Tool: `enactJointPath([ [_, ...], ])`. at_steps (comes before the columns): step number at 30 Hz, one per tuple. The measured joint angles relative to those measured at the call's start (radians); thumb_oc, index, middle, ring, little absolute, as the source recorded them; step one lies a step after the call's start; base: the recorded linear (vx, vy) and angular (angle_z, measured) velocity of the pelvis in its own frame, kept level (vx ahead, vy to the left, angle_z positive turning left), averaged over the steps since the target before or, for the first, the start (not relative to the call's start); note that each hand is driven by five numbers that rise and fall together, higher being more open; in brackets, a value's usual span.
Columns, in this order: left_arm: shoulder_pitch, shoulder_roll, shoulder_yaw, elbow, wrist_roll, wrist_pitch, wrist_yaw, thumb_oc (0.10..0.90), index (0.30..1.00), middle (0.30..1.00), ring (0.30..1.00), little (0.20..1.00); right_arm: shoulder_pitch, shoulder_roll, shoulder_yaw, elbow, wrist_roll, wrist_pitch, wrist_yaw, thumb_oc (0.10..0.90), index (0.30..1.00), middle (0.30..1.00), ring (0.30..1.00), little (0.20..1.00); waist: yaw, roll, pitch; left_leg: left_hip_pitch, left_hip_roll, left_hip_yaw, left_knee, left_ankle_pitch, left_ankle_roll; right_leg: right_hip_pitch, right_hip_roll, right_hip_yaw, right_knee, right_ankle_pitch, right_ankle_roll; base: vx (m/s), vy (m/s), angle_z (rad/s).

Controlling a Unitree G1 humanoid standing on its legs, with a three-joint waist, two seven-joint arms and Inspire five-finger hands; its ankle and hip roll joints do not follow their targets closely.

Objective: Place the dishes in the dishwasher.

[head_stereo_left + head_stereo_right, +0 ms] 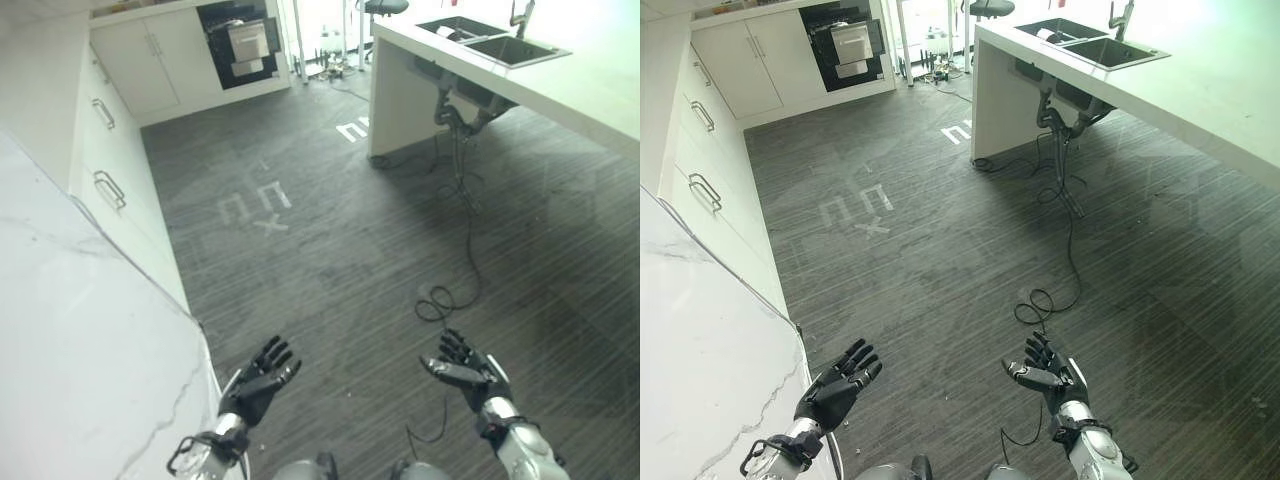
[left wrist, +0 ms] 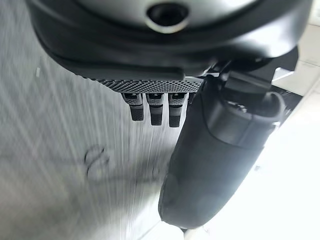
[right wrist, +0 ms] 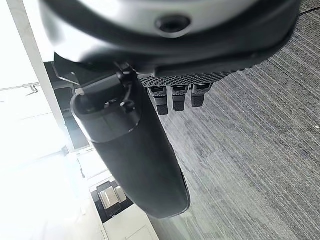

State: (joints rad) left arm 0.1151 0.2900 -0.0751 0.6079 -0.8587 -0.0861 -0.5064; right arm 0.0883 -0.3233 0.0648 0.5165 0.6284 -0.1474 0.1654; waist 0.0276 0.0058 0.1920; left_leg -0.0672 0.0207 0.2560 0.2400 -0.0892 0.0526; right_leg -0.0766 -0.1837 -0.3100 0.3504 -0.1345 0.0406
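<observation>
Dark striped floor [image 1: 330, 250] under both hands. White marble tabletop [image 1: 70, 340] just beside the left hand [image 1: 258, 385], fingers [image 1: 280, 355] spread wide, holding nothing. Island tabletop with sink [image 1: 490, 42] far ahead of the right hand [image 1: 468, 372], fingers loosely spread, empty. Open dishwasher [image 1: 245, 42] well beyond the fingertips, facing this way, rack drawn forward.

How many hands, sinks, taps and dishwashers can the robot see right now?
Hands: 2, the left hand and the right hand, both open and holding nothing
Sinks: 1
Taps: 1
Dishwashers: 1
Total: 5
</observation>
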Motion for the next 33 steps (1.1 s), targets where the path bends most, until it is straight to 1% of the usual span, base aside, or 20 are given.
enactJointPath([
  [2,0.000,0.000,-0.001,0.000,0.002,0.006,-0.007,0.800,0.900,0.900,0.900,0.900,0.000,0.000,0.000,0.000,0.000,0.000,0.000,0.800,0.900,0.900,0.900,0.900,-0.002,-0.002,0.000,0.001,0.000,0.009,0.001,-0.001,0.002,-0.002,0.000,0.007,-0.003,0.006,0.003,0.00,0.035,-0.11],
  [5,0.000,0.002,0.002,0.000,-0.006,0.012,-0.006,0.800,0.900,0.900,0.900,0.900,0.000,0.000,0.000,0.000,0.001,0.000,0.000,0.800,0.900,0.900,0.900,0.900,-0.021,-0.005,0.000,0.003,0.002,0.017,0.004,-0.003,0.005,-0.002,0.005,0.017,-0.020,0.018,0.006,0.00,0.030,-0.10],
  [7,-0.001,0.002,0.003,0.000,-0.039,0.020,-0.001,0.800,0.900,0.900,0.900,0.900,0.001,0.001,0.000,0.000,0.002,0.000,0.000,0.800,0.900,0.900,0.900,0.900,-0.023,-0.009,0.001,0.008,0.007,0.034,0.004,-0.004,0.006,-0.003,0.010,0.030,-0.031,0.020,0.008,0.00,0.034,-0.24],
  [9,-0.005,0.002,0.007,0.000,-0.034,0.020,0.015,0.800,0.900,0.900,0.900,0.900,0.004,0.006,0.001,0.004,0.003,0.002,0.002,0.800,0.900,0.900,0.900,0.900,-0.026,-0.015,-0.002,0.015,0.011,0.045,0.004,-0.006,0.007,0.000,0.015,0.041,-0.036,0.029,0.009,-0.01,0.053,-0.22],
  [11,-0.011,0.002,0.007,0.000,0.003,0.018,0.039,0.800,0.900,0.900,0.900,0.900,0.011,0.006,0.001,0.007,0.000,0.002,0.007,0.800,0.900,0.900,0.900,0.900,-0.025,-0.017,-0.002,0.015,0.012,0.045,0.004,-0.006,0.007,0.001,0.016,0.042,-0.037,0.035,0.013,-0.01,0.047,-0.02],
  [14,-0.013,0.011,-0.002,0.002,0.128,0.011,0.073,0.800,0.900,0.900,0.900,0.900,0.020,0.004,0.011,0.007,-0.007,0.004,0.023,0.800,0.900,0.900,0.900,0.900,-0.025,-0.015,-0.002,0.013,0.012,0.043,0.011,-0.009,0.008,0.007,0.017,0.042,-0.038,0.042,0.009,-0.01,0.088,0.02],
  [16,-0.013,0.016,-0.017,0.002,0.204,0.000,0.100,0.800,0.900,0.900,0.900,0.900,0.020,0.004,0.031,0.007,-0.007,0.004,0.028,0.800,0.900,0.900,0.900,0.900,-0.025,-0.011,-0.002,0.010,0.013,0.042,0.020,-0.019,0.005,0.009,0.016,0.042,-0.040,0.040,0.009,-0.01,0.108,0.02],
  [18,-0.013,0.019,-0.023,0.002,0.249,-0.009,0.120,0.800,0.900,0.900,0.900,0.900,0.020,0.006,0.044,0.007,-0.007,0.005,0.036,0.800,0.900,0.900,0.900,0.900,-0.025,-0.002,-0.002,0.001,0.013,0.040,0.034,-0.025,0.009,0.007,0.016,0.041,-0.046,0.041,0.010,-0.01,0.109,0.02],
  [21,-0.013,0.036,-0.026,0.001,0.278,-0.028,0.160,0.800,0.900,0.900,0.900,0.900,0.021,0.008,0.043,0.007,-0.008,0.006,0.033,0.800,0.900,0.900,0.900,0.900,-0.024,0.012,-0.003,-0.003,0.008,0.042,0.049,-0.037,0.020,0.012,0.013,0.045,-0.058,0.051,0.018,-0.03,0.127,-0.01],
  [23,-0.013,0.046,-0.018,0.000,0.279,-0.032,0.185,0.800,0.900,0.900,0.900,0.900,0.021,0.008,0.042,0.007,-0.007,0.006,0.030,0.800,0.900,0.900,0.900,0.900,-0.025,0.016,-0.004,-0.004,0.006,0.044,0.055,-0.043,0.026,0.018,0.011,0.046,-0.065,0.059,0.025,-0.02,0.156,0.01],
  [24,-0.013,0.049,-0.009,0.000,0.279,-0.036,0.198,0.800,0.900,0.900,0.900,0.900,0.021,0.008,0.039,0.006,-0.007,0.006,0.020,0.800,0.900,0.900,0.900,0.900,-0.026,0.020,-0.007,-0.018,0.005,0.041,0.069,-0.051,0.036,0.023,0.013,0.046,-0.078,0.078,0.028,-0.05,0.223,0.11],
  [25,-0.013,0.048,-0.009,-0.001,0.283,-0.044,0.198,0.800,0.900,0.900,0.900,0.900,0.021,0.008,0.037,0.005,-0.007,0.006,0.007,0.800,0.900,0.900,0.900,0.900,-0.031,0.029,-0.007,-0.037,0.009,0.034,0.103,-0.070,0.047,0.028,0.021,0.031,-0.079,0.104,0.048,-0.06,0.236,0.09],
  [26,-0.014,0.048,-0.009,-0.001,0.285,-0.046,0.199,0.800,0.900,0.900,0.900,0.900,0.020,0.009,0.038,0.005,-0.007,0.005,0.004,0.800,0.900,0.900,0.900,0.900,-0.032,0.030,-0.006,-0.042,0.012,0.038,0.114,-0.079,0.059,0.012,0.016,0.028,-0.051,0.112,0.054,-0.08,0.171,0.01],
  [27,-0.014,0.048,-0.009,-0.001,0.286,-0.047,0.203,0.800,0.900,0.900,0.900,0.900,0.018,0.010,0.039,0.003,-0.007,0.005,0.002,0.800,0.900,0.900,0.900,0.900,-0.030,0.034,-0.005,-0.049,0.016,0.041,0.126,-0.082,0.057,-0.014,0.008,0.010,-0.008,0.121,0.061,-0.02,0.119,-0.46],
  [28,-0.009,0.048,-0.007,0.000,0.286,-0.053,0.221,0.800,0.900,0.900,0.900,0.900,0.001,0.013,0.043,-0.003,-0.008,0.004,0.004,0.800,0.900,0.900,0.900,0.900,-0.022,0.043,0.006,-0.056,0.032,0.081,0.134,-0.100,0.082,-0.100,-0.046,-0.082,0.118,0.172,0.071,0.02,0.062,-0.64],
  [29,-0.004,0.047,-0.007,0.000,0.287,-0.053,0.229,0.800,0.900,0.900,0.900,0.900,-0.002,0.012,0.041,-0.009,-0.009,0.003,0.005,0.800,0.900,0.900,0.900,0.900,-0.023,0.046,0.010,-0.054,0.028,0.106,0.129,-0.104,0.084,-0.147,-0.092,-0.140,0.192,0.154,0.106,0.11,-0.026,-0.73],
  [30,-0.002,0.046,-0.006,-0.002,0.287,-0.054,0.233,0.800,0.900,0.900,0.900,0.900,-0.003,0.012,0.041,-0.011,-0.009,0.003,0.006,0.800,0.900,0.900,0.900,0.900,-0.023,0.048,0.013,-0.055,0.027,0.117,0.126,-0.105,0.085,-0.163,-0.102,-0.151,0.216,0.142,0.123,0.13,-0.076,-0.41],
  [31,-0.003,0.046,-0.002,-0.004,0.287,-0.054,0.233,0.800,0.900,0.900,0.900,0.900,-0.003,0.011,0.041,-0.016,-0.010,0.003,0.008,0.800,0.900,0.900,0.900,0.900,-0.025,0.057,0.027,-0.054,0.025,0.119,0.116,-0.104,0.083,-0.166,-0.099,-0.163,0.214,0.130,0.139,0.21,-0.159,-0.24],
  [32,-0.004,0.046,0.000,-0.014,0.286,-0.054,0.233,0.800,0.900,0.900,0.900,0.900,0.001,0.011,0.039,-0.016,-0.010,0.002,0.014,0.800,0.900,0.900,0.900,0.900,-0.032,0.059,0.037,-0.046,0.007,0.108,0.073,-0.089,0.060,-0.160,-0.068,-0.145,0.153,0.122,0.148,0.21,-0.169,-0.10],
  [33,-0.006,0.046,0.001,-0.019,0.286,-0.056,0.233,0.800,0.900,0.900,0.900,0.900,0.010,0.013,0.039,-0.016,-0.011,0.001,0.021,0.800,0.900,0.900,0.900,0.900,-0.039,0.049,0.045,-0.030,-0.017,0.107,0.022,-0.073,0.014,-0.141,-0.050,-0.117,0.045,0.122,0.147,0.25,-0.201,0.11],
])
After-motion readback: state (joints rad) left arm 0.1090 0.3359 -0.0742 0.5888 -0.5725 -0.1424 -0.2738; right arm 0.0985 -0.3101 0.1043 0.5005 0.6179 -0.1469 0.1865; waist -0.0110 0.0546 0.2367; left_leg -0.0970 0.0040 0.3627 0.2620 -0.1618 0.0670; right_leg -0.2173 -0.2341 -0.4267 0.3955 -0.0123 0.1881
